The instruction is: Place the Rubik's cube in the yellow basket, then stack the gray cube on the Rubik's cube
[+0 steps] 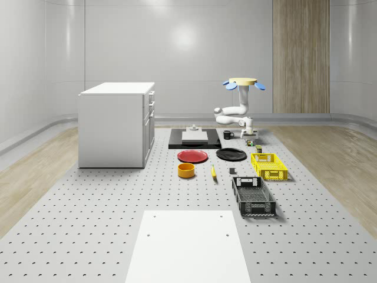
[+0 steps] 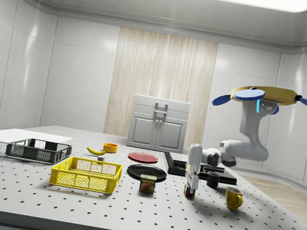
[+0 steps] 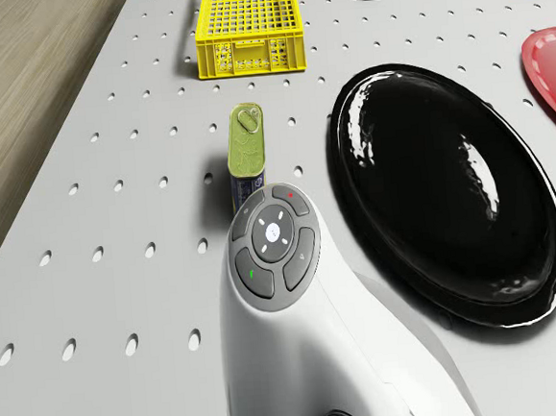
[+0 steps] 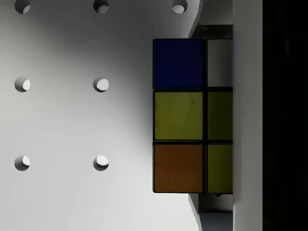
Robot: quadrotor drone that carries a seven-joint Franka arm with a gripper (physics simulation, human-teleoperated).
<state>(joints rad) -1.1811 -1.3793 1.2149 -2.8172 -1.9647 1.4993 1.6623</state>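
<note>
Rubik's cube point(image 4: 192, 115) sits on the table point(image 4: 72, 125) right under the gripper point(image 2: 190, 187), fingers down around it; firm grasp can't be confirmed. Spam can point(image 2: 147, 183) just beside, yellow basket point(image 2: 87, 175) further along. Drone point(image 2: 265, 98) hovers above, near the black plate point(image 3: 450, 185).

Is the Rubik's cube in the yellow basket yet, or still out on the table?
Out. In the side view the Rubik's cube sits on the table at the gripper, apart from the yellow basket, which looks empty.
</note>
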